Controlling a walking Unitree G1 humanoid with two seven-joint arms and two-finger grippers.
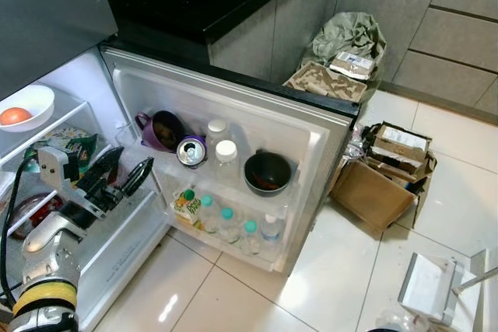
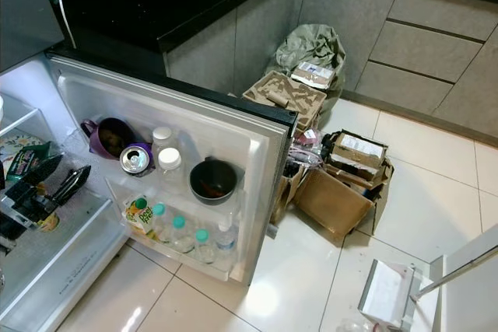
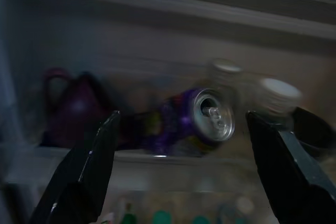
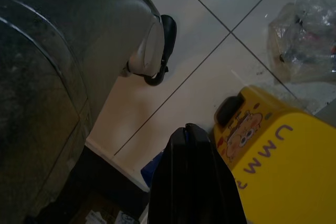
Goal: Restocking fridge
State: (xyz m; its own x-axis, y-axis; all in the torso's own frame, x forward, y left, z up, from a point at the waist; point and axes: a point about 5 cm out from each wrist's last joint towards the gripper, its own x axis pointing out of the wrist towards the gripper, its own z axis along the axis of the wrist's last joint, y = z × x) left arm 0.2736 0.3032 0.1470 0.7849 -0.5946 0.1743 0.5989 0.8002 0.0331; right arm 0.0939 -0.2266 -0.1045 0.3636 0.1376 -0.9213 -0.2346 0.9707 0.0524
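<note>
The fridge door (image 1: 327, 126) stands wide open. A purple drink can (image 1: 191, 151) lies on its side on the door's upper shelf, between a purple mug (image 1: 159, 130) and two white-capped bottles (image 1: 225, 155). My left gripper (image 1: 131, 162) is open just left of the can and apart from it, with nothing held. In the left wrist view the can (image 3: 202, 116) sits straight ahead between the two spread fingers (image 3: 94, 161). My right gripper (image 4: 189, 129) hangs over the floor with its fingers together.
A black bowl (image 1: 267, 172) stands right of the bottles. The lower door shelf holds a juice carton (image 1: 187, 204) and several teal-capped water bottles (image 1: 233, 223). Inside the fridge is a white bowl (image 1: 31, 99) with an orange fruit. Cardboard boxes (image 1: 381, 184) crowd the floor right of the door.
</note>
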